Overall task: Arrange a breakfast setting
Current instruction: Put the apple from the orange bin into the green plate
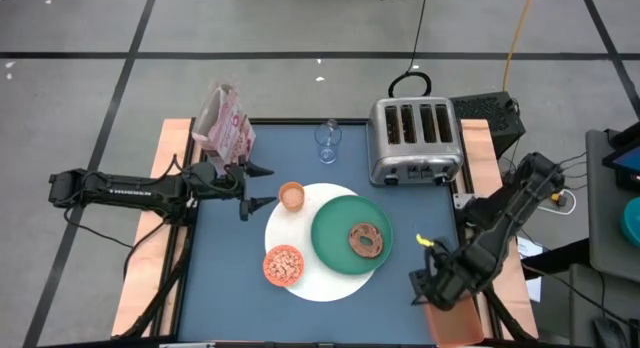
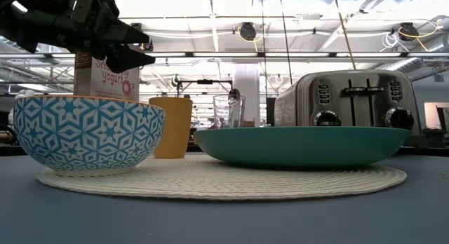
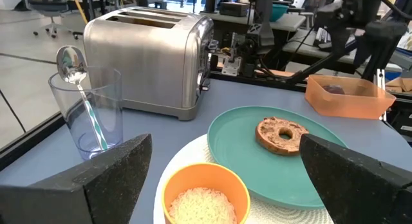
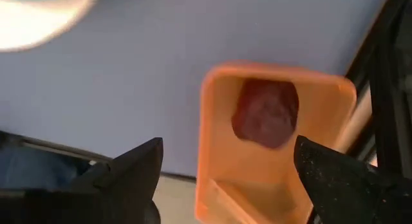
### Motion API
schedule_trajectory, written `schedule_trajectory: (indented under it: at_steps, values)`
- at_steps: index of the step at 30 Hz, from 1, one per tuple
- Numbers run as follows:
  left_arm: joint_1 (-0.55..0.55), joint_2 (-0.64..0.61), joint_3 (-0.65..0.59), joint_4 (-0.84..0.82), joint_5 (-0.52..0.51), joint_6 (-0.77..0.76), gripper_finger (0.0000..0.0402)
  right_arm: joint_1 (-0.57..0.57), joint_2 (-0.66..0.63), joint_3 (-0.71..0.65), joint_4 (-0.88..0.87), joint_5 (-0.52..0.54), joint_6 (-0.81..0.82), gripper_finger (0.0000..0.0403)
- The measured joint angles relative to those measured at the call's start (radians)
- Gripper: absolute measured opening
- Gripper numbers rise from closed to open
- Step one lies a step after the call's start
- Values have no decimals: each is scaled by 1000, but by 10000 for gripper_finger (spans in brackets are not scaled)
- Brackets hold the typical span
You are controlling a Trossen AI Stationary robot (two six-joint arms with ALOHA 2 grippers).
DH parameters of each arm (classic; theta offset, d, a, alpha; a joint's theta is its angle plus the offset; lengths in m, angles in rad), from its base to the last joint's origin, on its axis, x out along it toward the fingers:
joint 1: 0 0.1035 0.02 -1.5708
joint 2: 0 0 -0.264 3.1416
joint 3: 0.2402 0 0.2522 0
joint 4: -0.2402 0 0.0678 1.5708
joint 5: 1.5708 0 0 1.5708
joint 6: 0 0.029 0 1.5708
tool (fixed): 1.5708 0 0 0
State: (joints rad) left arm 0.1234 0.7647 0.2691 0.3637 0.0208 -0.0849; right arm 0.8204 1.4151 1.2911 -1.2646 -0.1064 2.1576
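- Right gripper (image 1: 432, 281) is hovering with fingers apart above the orange tray (image 4: 270, 147), where the dark red fruit (image 4: 265, 113) is lying.
- Fetching the fruit seems the step in hand; next, descending and closing on it.
- Left gripper (image 1: 258, 186) is waiting, spread open, beside the orange cup (image 1: 291, 196); the bagel (image 1: 367, 240) is sitting on the green plate (image 1: 335, 233).

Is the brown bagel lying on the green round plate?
Yes, the brown bagel lies flat on the green round plate, right of its middle.

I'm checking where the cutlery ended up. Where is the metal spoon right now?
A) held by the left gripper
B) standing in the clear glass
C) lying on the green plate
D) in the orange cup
B: in the left wrist view the metal spoon stands inside the clear glass, beside the toaster.
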Motion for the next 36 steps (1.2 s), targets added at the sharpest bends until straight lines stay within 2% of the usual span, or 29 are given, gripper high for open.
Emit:
schedule_trajectory:
  at_steps: [8,19,23,30,36]
  values:
    - [0,0,0,0,0,-3,397,98,73,0,-5,-3,103,338]
    - [0,0,0,0,0,-3,397,166,154,0,-6,-1,109,338]
    - [0,0,0,0,0,-4,397,165,180,0,17,4,69,338]
    - [0,0,0,0,0,-5,397,165,231,-1,75,-1,-102,338]
    - [0,0,0,0,0,-7,397,165,250,-1,61,-65,-54,338]
